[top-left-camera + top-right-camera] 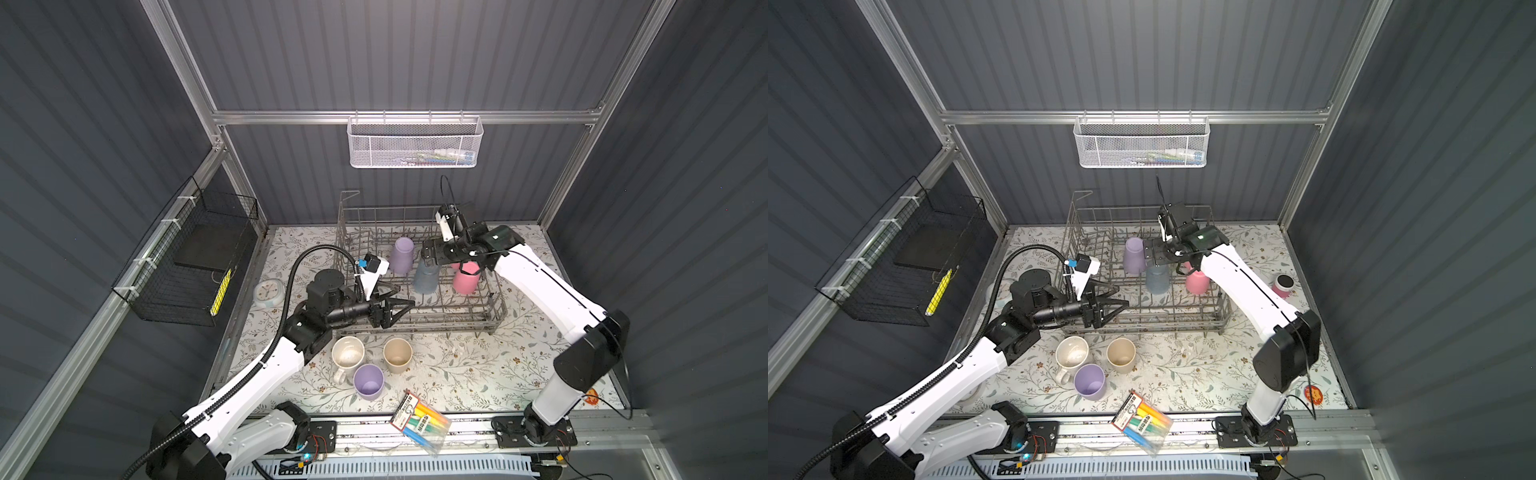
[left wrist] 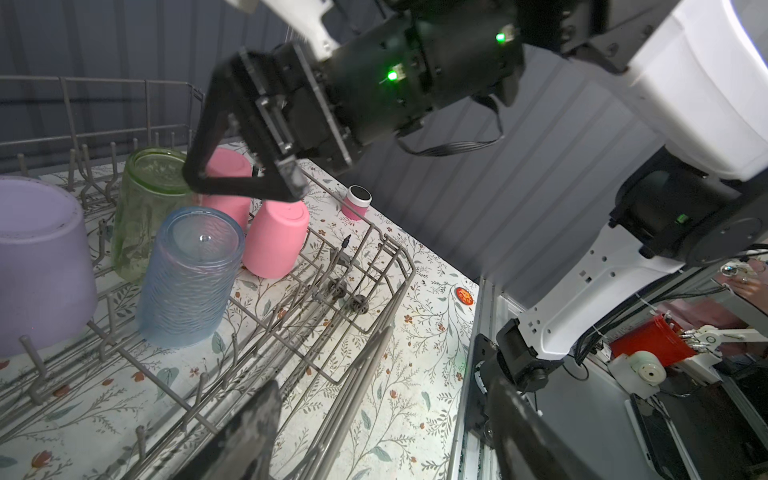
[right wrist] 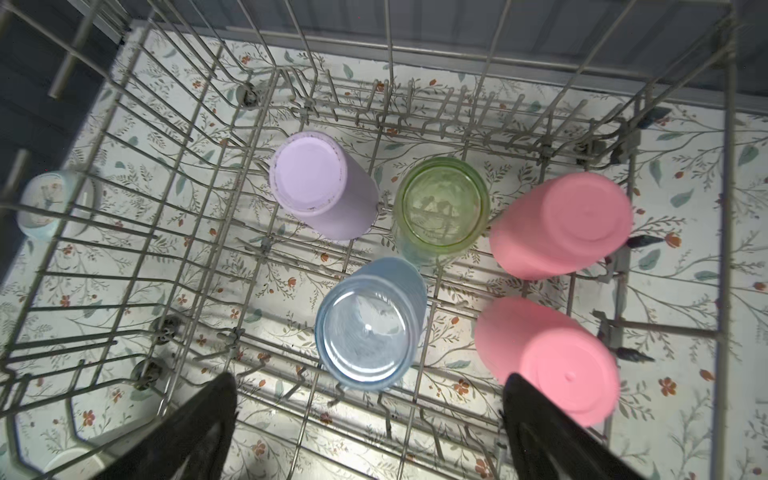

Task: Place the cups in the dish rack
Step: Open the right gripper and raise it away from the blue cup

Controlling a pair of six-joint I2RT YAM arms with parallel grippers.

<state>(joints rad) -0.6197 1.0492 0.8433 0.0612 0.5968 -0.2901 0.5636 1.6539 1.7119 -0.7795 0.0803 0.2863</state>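
Note:
The grey wire dish rack (image 1: 436, 328) holds upturned cups: lilac (image 3: 320, 183), green tumbler (image 3: 442, 205), translucent blue (image 3: 370, 324) and two pink (image 3: 561, 224) (image 3: 544, 357). My right gripper (image 3: 369, 380) hangs open above them with nothing between its fingers; in a top view it (image 1: 430, 253) hides the green one. On the table in front of the rack stand a cream mug (image 1: 348, 354), a beige cup (image 1: 397, 354) and a lilac cup (image 1: 368, 381), mouths up. My left gripper (image 1: 399, 311) is open and empty over the rack's front left part.
A clear marker pack (image 1: 422, 419) lies at the front edge. A white mesh basket (image 1: 415, 143) hangs on the back wall, a black wire basket (image 1: 187, 266) on the left wall. A small round clock (image 1: 268, 293) sits left of the rack, a small pink jar (image 1: 1283, 286) to its right.

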